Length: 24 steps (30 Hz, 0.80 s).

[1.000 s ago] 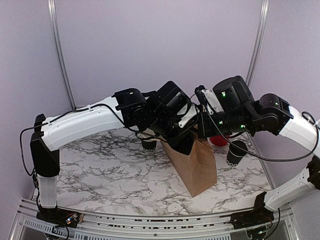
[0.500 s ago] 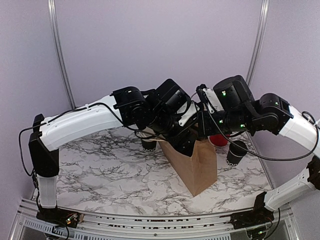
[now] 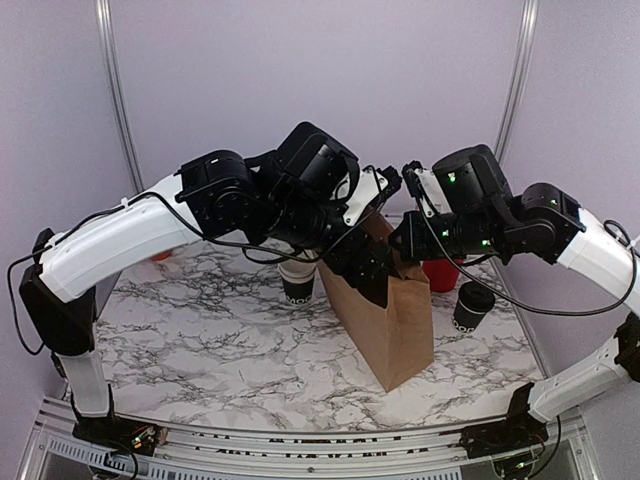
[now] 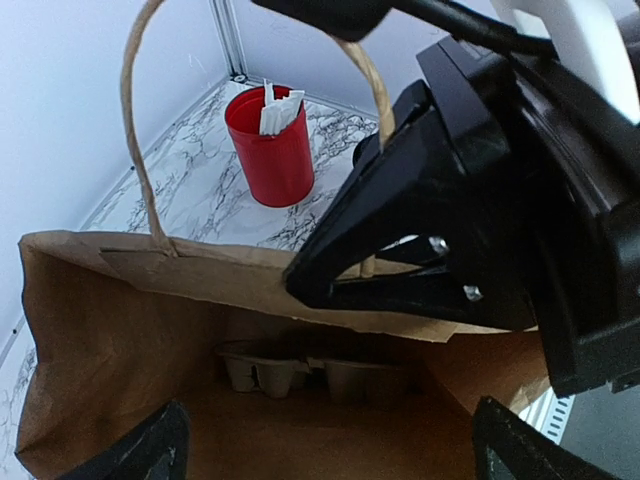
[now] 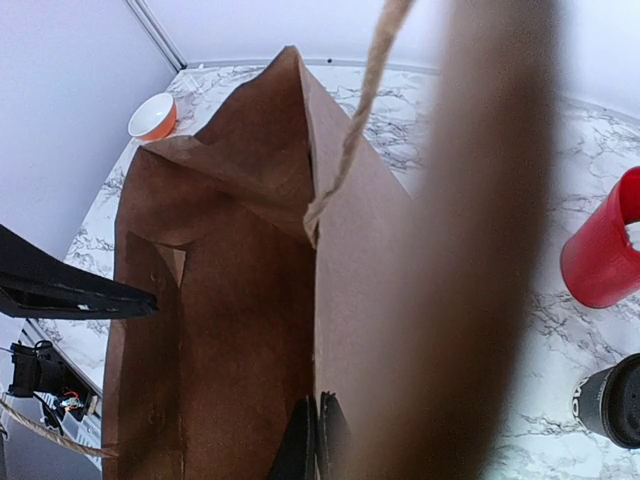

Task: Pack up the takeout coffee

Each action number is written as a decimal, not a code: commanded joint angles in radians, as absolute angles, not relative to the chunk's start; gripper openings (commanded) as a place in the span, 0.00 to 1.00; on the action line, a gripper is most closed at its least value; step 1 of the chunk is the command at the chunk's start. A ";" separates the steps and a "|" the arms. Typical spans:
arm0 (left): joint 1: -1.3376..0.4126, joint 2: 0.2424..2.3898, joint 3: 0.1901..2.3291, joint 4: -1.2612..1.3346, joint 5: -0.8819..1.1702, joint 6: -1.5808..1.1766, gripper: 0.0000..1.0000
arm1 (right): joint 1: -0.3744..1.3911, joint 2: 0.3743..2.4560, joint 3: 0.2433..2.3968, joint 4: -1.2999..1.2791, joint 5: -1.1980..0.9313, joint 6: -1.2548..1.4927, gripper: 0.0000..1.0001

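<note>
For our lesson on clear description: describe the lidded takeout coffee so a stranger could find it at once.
Find the brown paper bag standing mid-table; on its right is a red cylinder. Just nearer the arm bases than that stands the takeout coffee. It is short, black and capped with a black lid, unlike the open white-rimmed cup left of the bag.

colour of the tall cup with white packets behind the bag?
Red. The tall cup behind the paper bag shows best in the left wrist view.

Pale lilac walls [image 3: 300, 80] w/ metal corner posts [image 3: 117, 100], white marble-print tabletop [image 3: 220, 350], even light.
</note>
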State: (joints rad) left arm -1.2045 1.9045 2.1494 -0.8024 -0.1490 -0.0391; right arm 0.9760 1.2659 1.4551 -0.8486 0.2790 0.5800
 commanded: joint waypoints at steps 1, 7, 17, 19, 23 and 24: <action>-1.209 1.861 2.147 -0.768 -0.193 -0.064 0.99 | 0.960 1.267 1.477 -0.824 0.295 0.578 0.00; -1.209 1.801 2.152 -0.739 -0.232 -0.119 0.99 | 0.945 1.267 1.480 -0.820 0.292 0.574 0.00; -1.201 1.659 2.079 -0.691 -0.335 -0.316 0.98 | 0.924 1.290 1.493 -0.813 0.282 0.563 0.00; -1.182 1.613 2.026 -0.692 -0.382 -0.397 0.97 | 0.922 1.294 1.498 -0.812 0.280 0.562 0.00; -1.122 1.516 1.857 -0.677 -0.396 -0.560 0.93 | 0.919 1.306 1.512 -0.814 0.279 0.557 0.00; -1.108 1.490 1.814 -0.642 -0.364 -0.580 0.93 | 0.918 1.308 1.514 -0.814 0.278 0.556 0.00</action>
